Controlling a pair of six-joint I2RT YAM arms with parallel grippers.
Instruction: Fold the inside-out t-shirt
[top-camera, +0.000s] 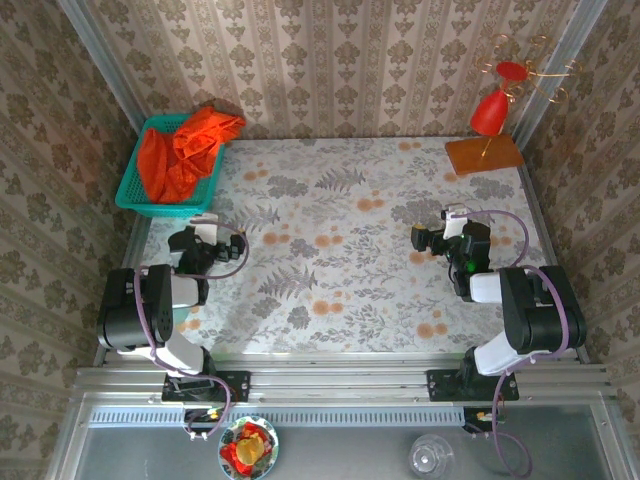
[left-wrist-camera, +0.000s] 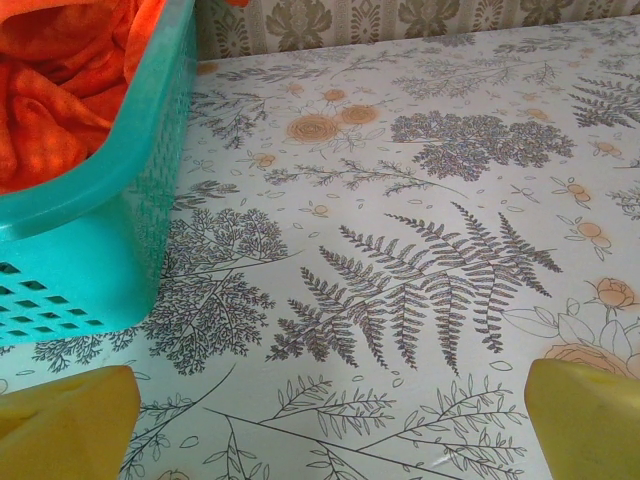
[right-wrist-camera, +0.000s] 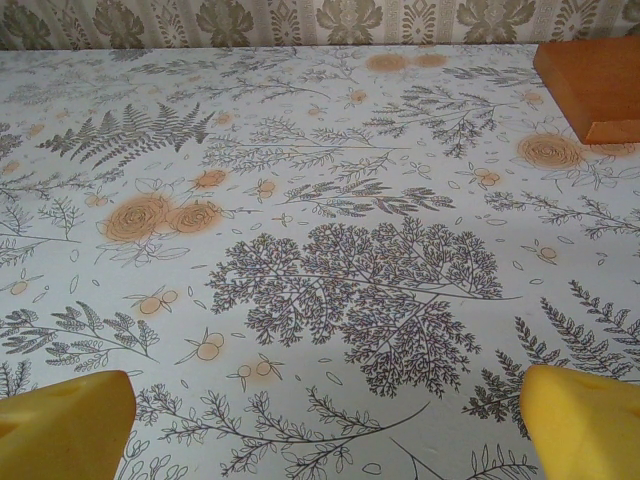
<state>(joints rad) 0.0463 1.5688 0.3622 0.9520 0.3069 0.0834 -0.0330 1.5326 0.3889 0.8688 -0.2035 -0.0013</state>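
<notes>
Yellow fingertips of the left gripper stood wide apart over the flowered table, with nothing between them. The right gripper matched it on the other side, its yellow pads equally spread above bare printed ferns and holding nothing.

Both arms reached in along the sides to about halfway up the table, well apart from one another, and neither touched any cloth.

The inside-out t-shirt, bright orange, lay bunched in a heap inside a teal plastic basket at the far left corner, part of it spilling over the basket's far rim. The left gripper sat near the basket's front wall, but clear of it.

At the far right corner a red glossy ornament with gold wire loops rose from a flat wooden base, a corner of which the right wrist camera also caught.

Patterned wallpaper enclosed the table on three sides. Below the front rail, a small bowl of colourful contents and a clear glass rested on a lower grey surface.
</notes>
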